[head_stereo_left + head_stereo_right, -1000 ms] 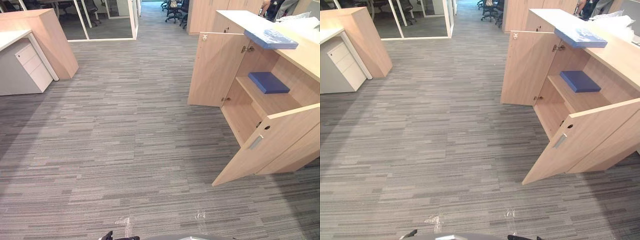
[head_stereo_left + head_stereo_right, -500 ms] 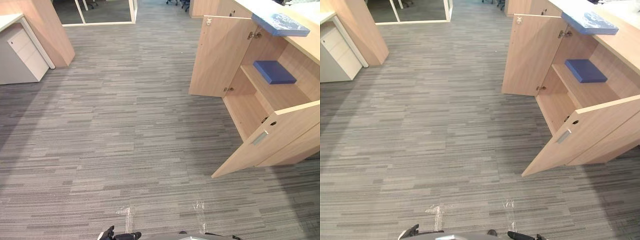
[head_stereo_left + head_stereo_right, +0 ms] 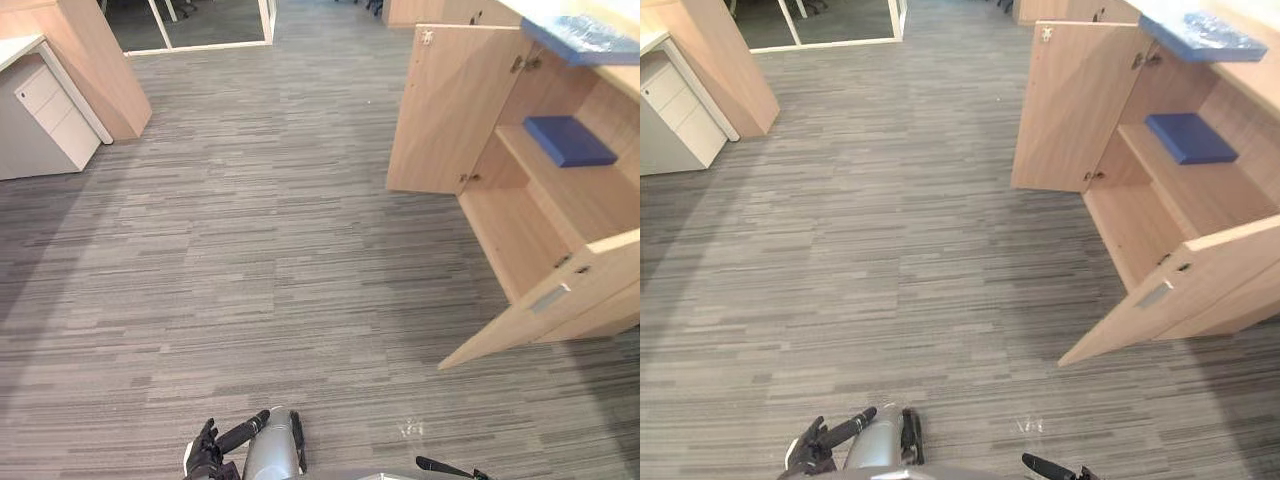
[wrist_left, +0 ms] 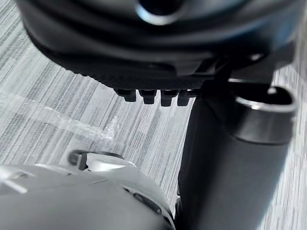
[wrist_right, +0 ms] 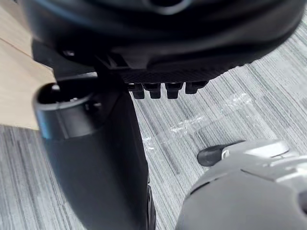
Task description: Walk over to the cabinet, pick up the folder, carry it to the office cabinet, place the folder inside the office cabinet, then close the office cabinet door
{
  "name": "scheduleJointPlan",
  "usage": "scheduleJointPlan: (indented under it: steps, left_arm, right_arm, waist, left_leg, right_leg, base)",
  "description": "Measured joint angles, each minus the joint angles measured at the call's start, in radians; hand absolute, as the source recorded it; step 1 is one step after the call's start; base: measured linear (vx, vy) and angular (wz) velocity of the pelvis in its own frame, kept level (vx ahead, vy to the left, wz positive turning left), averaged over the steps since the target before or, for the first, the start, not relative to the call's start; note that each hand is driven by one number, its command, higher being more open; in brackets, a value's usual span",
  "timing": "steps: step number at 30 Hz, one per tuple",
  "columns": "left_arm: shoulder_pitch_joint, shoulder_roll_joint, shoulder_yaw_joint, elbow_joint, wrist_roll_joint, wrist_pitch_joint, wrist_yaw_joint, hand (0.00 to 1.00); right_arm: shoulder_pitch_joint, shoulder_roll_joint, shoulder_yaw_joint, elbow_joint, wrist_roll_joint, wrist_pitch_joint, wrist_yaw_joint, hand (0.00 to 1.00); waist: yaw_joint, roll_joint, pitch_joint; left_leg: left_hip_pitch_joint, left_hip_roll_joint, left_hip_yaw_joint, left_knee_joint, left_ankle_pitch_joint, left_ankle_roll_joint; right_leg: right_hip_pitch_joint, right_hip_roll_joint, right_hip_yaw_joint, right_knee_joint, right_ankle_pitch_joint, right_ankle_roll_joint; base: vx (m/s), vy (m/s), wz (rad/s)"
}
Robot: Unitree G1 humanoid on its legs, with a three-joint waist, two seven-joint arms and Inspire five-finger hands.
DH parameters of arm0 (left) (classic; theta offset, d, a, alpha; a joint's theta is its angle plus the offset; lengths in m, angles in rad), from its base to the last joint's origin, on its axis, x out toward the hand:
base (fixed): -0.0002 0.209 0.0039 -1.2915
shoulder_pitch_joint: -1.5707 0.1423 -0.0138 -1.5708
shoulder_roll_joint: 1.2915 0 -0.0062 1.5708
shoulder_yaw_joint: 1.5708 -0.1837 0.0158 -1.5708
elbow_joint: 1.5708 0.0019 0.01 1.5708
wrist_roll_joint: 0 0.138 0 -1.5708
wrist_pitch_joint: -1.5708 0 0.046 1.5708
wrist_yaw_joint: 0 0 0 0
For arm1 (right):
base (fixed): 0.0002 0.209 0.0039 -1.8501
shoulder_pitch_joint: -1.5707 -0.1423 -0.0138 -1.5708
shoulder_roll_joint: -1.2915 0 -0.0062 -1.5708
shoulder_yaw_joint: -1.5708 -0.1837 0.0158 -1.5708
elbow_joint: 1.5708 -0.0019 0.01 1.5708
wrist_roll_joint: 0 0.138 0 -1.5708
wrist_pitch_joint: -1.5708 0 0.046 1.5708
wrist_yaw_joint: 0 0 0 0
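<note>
A light blue folder (image 3: 585, 38) lies on top of the wooden office cabinet (image 3: 525, 225) at the far right. A darker blue folder (image 3: 568, 140) rests on the shelf inside it. Both cabinet doors stand open: the far door (image 3: 450, 110) and the near door (image 3: 560, 305), which swings out over the carpet. My left hand (image 3: 205, 455) hangs low at the bottom edge, far from the cabinet. Its fingers (image 4: 153, 96) are relaxed and hold nothing. My right hand (image 3: 1045, 467) pokes in at the bottom right, also relaxed and holding nothing (image 5: 168, 88).
Grey striped carpet stretches between me and the cabinet. A white drawer unit (image 3: 45, 120) and a wooden desk panel (image 3: 100, 70) stand at the far left. A glass partition (image 3: 200, 25) runs along the back.
The camera has moved forward and tipped down, so the cabinet sits closer and higher in the view. My left hand and leg have come into sight at the bottom.
</note>
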Motion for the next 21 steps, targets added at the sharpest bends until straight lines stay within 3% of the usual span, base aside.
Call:
scheduleJointPlan:
  steps: [2,3,4,5,6,7,8,9,10,12,14,16,18,19,20,21]
  left_arm:
    - [0.006,0.009,-0.036,0.003,0.000,-0.004,0.008,1.00]
    - [0.010,0.024,-0.048,0.011,-0.003,-0.004,0.005,1.00]
    - [0.010,0.036,-0.056,0.015,0.000,-0.004,0.004,1.00]
    - [0.011,0.042,-0.065,0.016,0.002,-0.004,0.004,1.00]
    - [0.006,0.068,-0.090,0.029,0.003,-0.002,0.004,1.00]
    - [0.001,0.088,-0.120,0.037,0.014,-0.001,0.002,1.00]
    - [0.000,0.094,-0.131,0.038,0.036,0.000,0.001,1.00]
    - [-0.004,0.103,-0.169,0.040,0.066,0.007,0.000,1.00]
    - [-0.008,0.102,-0.211,0.032,0.092,0.008,-0.004,1.00]
    - [-0.011,0.099,-0.268,0.017,0.123,0.005,-0.013,1.00]
    - [-0.046,0.105,-0.315,0.031,0.134,0.003,-0.036,1.00]
    - [-0.072,0.094,-0.337,0.059,0.160,0.002,-0.047,1.00]
    - [-0.074,0.087,-0.349,0.066,0.162,0.003,-0.048,1.00]
    - [-0.070,0.089,-0.349,0.071,0.162,0.003,-0.046,1.00]
    - [-0.065,0.089,-0.349,0.082,0.162,0.003,-0.045,1.00]
    - [-0.066,0.081,-0.331,0.097,0.154,0.016,-0.038,1.00]
  right_arm:
    - [0.000,-0.009,-0.010,0.021,0.000,-0.002,0.003,1.00]
    - [0.001,0.002,-0.032,0.044,-0.001,-0.004,0.002,1.00]
    - [-0.004,0.006,-0.059,0.062,-0.001,-0.004,0.007,1.00]
    - [-0.004,0.011,-0.069,0.063,0.000,-0.007,0.011,1.00]
    - [-0.002,0.027,-0.078,0.066,0.000,-0.009,0.013,1.00]
    - [-0.007,0.034,-0.079,0.066,0.000,-0.007,0.015,1.00]
    - [-0.014,0.035,-0.079,0.064,0.002,-0.009,0.016,1.00]
    - [-0.026,0.036,-0.076,0.043,0.008,-0.013,0.016,1.00]
    - [-0.030,0.036,-0.061,0.010,0.016,-0.022,0.017,1.00]
    - [-0.028,0.027,-0.013,-0.032,0.037,-0.035,0.015,1.00]
    - [-0.035,0.025,0.044,-0.081,0.042,-0.060,0.015,1.00]
    - [-0.038,0.024,0.068,-0.103,0.042,-0.067,0.018,1.00]
    - [-0.036,0.014,0.087,-0.112,0.043,-0.067,0.020,1.00]
    - [-0.035,0.016,0.086,-0.110,0.043,-0.067,0.019,1.00]
    - [-0.035,0.017,0.086,-0.109,0.043,-0.067,0.019,1.00]
    - [-0.031,0.017,0.083,-0.108,0.046,-0.067,0.019,1.00]
  waist:
    - [0.006,0.011,-0.010]
    - [0.015,-0.010,-0.025]
    - [0.014,-0.036,-0.056]
    - [0.013,-0.043,-0.067]
    - [0.005,-0.070,-0.080]
    - [-0.006,-0.088,-0.081]
    - [-0.013,-0.091,-0.080]
    - [-0.024,-0.088,-0.077]
    - [-0.032,-0.076,-0.070]
    - [-0.045,-0.051,-0.057]
    - [-0.066,-0.039,-0.041]
    - [-0.084,-0.036,-0.016]
    - [-0.099,-0.021,-0.002]
    - [-0.096,-0.028,0.003]
    - [-0.095,-0.031,0.005]
    - [-0.097,-0.030,0.007]
  left_leg:
    - [0.013,-0.007,-0.024,-0.140,0.040,-0.012]
    - [0.010,-0.033,-0.010,-0.093,0.129,-0.012]
    - [0.001,-0.077,-0.013,-0.050,0.138,0.008]
    - [0.007,-0.094,-0.013,-0.036,0.142,0.033]
    - [0.038,-0.129,0.015,-0.011,0.095,0.090]
    - [0.101,-0.157,0.042,-0.014,0.056,0.124]
    - [0.140,-0.167,0.054,-0.026,0.041,0.136]
    - [0.229,-0.183,0.075,-0.073,0.025,0.160]
    - [0.332,-0.197,0.078,-0.138,0.024,0.162]
    - [0.446,-0.202,0.074,-0.217,0.021,0.164]
    - [0.555,-0.203,0.066,-0.293,0.005,0.161]
    - [0.626,-0.193,0.066,-0.310,-0.009,0.155]
    - [0.662,-0.164,0.068,-0.327,-0.044,0.137]
    - [0.687,-0.159,0.073,-0.347,-0.061,0.114]
    - [0.701,-0.157,0.078,-0.353,-0.070,0.103]
    - [0.722,-0.146,0.082,-0.356,-0.092,0.075]
  right_leg:
    - [0.029,-0.032,0.010,0.003,-0.046,0.029]
    - [0.054,-0.087,0.019,0.020,-0.080,0.009]
    - [0.010,-0.134,0.027,0.115,-0.071,0.020]
    - [-0.021,-0.157,0.032,0.186,-0.062,0.034]
    - [-0.076,-0.206,0.053,0.349,-0.029,0.038]
    - [-0.146,-0.246,0.091,0.544,0.062,0.024]
    - [-0.187,-0.260,0.106,0.643,0.136,0.013]
    - [-0.269,-0.281,0.114,0.859,0.207,0.002]
    - [-0.335,-0.291,0.081,1.036,0.219,-0.014]
    - [-0.404,-0.282,0.029,1.158,0.184,-0.048]
    - [-0.488,-0.248,-0.059,1.138,0.090,-0.044]
    - [-0.524,-0.212,-0.159,0.934,0.016,-0.021]
    - [-0.536,-0.172,-0.237,0.678,0.023,-0.014]
    - [-0.540,-0.159,-0.285,0.495,0.068,-0.006]
    - [-0.540,-0.154,-0.309,0.418,0.098,-0.010]
    - [-0.538,-0.144,-0.342,0.346,0.186,-0.056]
  base:
    - [0.48,0.348,-0.26]
    - [0.56,0.386,-0.53]
    - [0.58,0.391,-0.51]
    - [0.60,0.408,-0.41]
    - [0.65,0.427,-0.33]
    - [0.67,0.416,-0.32]
    - [0.80,0.448,-0.42]
    - [0.76,0.400,-0.45]
    - [0.62,0.327,-0.43]
    - [0.41,0.187,-0.26]
    - [0.49,0.153,-0.06]
    - [0.40,0.002,0.11]
    - [0.30,-0.050,0.16]
    - [0.23,-0.067,-0.01]
    - [0.32,-0.137,-0.10]
    - [0.38,-0.200,-0.16]
